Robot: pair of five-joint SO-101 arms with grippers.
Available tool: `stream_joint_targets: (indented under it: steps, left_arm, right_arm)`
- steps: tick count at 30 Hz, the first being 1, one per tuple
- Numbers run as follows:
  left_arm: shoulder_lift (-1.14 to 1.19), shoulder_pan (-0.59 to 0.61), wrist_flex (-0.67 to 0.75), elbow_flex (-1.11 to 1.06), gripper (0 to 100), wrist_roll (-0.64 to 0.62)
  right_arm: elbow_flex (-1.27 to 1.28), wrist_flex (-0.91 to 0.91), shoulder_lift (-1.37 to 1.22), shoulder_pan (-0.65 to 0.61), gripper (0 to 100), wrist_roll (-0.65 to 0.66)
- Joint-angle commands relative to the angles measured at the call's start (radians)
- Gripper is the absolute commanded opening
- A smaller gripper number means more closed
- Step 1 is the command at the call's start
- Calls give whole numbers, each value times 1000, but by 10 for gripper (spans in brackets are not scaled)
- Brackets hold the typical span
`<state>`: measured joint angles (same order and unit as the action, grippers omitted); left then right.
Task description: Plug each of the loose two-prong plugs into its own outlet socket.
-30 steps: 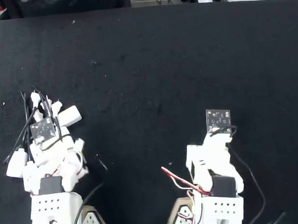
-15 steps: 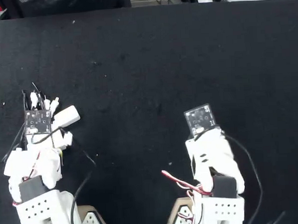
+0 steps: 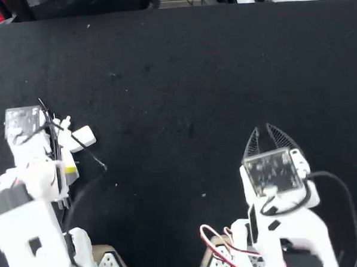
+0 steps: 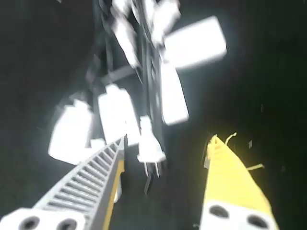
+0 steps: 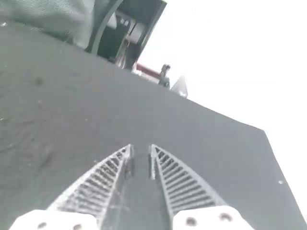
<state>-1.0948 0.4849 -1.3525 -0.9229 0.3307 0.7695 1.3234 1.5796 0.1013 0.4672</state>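
Listing what you have for the pickup step, as I judge it.

Item one: left gripper (image 4: 168, 141), spread wide and holding nothing, hanging over the tangle of white plugs and sockets (image 3: 63, 135) at the table's (image 3: 181, 79) left side.

Item two: small two-prong plug (image 4: 150, 149), lying between those open fingers with its prongs toward the wrist.

Item three: white block (image 4: 195, 42), likely a socket, at the pile's far edge. It is blurred, so its slots cannot be made out.

Item four: right gripper (image 5: 140, 165), fingers a narrow gap apart and empty, over bare black cloth well apart from the pile.

Advice: centre the plug's body between the left fingers before you close. Grip the body, not the prongs. Lift slowly so neighbouring pieces do not drag along.
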Motion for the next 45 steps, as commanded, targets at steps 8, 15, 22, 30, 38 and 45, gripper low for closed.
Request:
stream_joint_targets:
  steps: [8,15,22,30,38,45]
  left_arm:
    - [437,177,333,54,274,135]
    - [443,389,701,-160,274,278]
    - [451,423,795,-203,274,410]
    - [690,449,485,79,277,410]
    - [980,470,462,222,274,413]
    - [907,504,454,159,274,457]
  right_arm:
    - [-42,21,-453,-193,120,-89]
    - [111,-83,-481,-365,163,-97]
    - [199,-129,-481,-387,129,-98]
    - [200,-112,-481,-385,128,-98]
    - [200,-75,-479,-388,128,-98]
    - [200,-77,-479,-388,128,-98]
